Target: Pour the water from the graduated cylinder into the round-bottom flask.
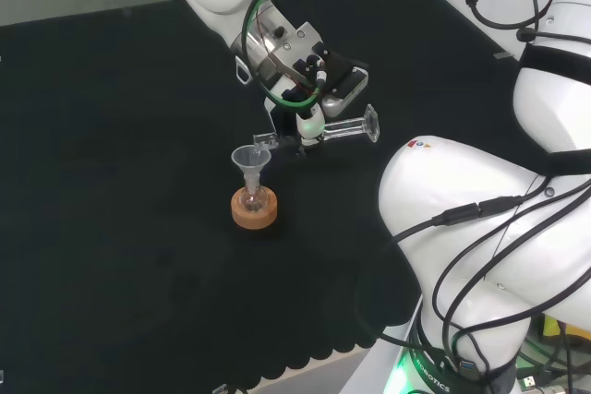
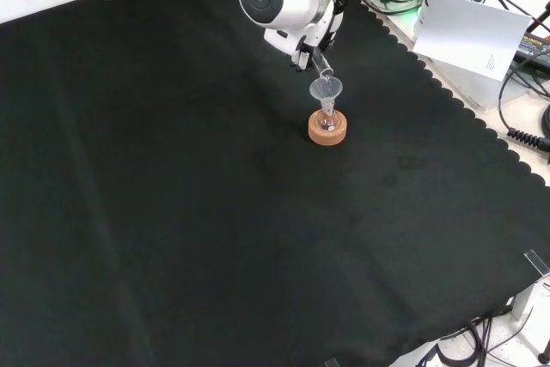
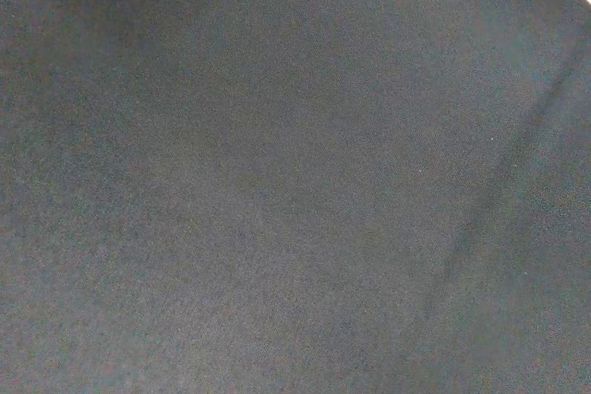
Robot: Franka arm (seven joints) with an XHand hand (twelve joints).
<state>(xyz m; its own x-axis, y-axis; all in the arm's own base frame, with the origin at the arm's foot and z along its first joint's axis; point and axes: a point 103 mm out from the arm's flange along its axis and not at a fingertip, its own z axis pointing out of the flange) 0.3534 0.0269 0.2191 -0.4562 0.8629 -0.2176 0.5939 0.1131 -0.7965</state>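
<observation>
Cylinder (image 1: 343, 128) lies tipped almost flat in the hand (image 1: 309, 89), whose fingers curl round its middle; its foot points to 3 o'clock in the head view and its lip hangs just above the funnel (image 1: 249, 161) at 9 o'clock. That funnel sits in the neck of the flask (image 1: 253, 200), which rests on a cork ring (image 1: 254, 213) on the table (image 1: 111, 228). Pouring looks to be the step under way, probably near its end. Next would likely be holding until it drains, then tipping the cylinder upright. The only writing that can be read is "ROBOTICS" on the robot's base.
</observation>
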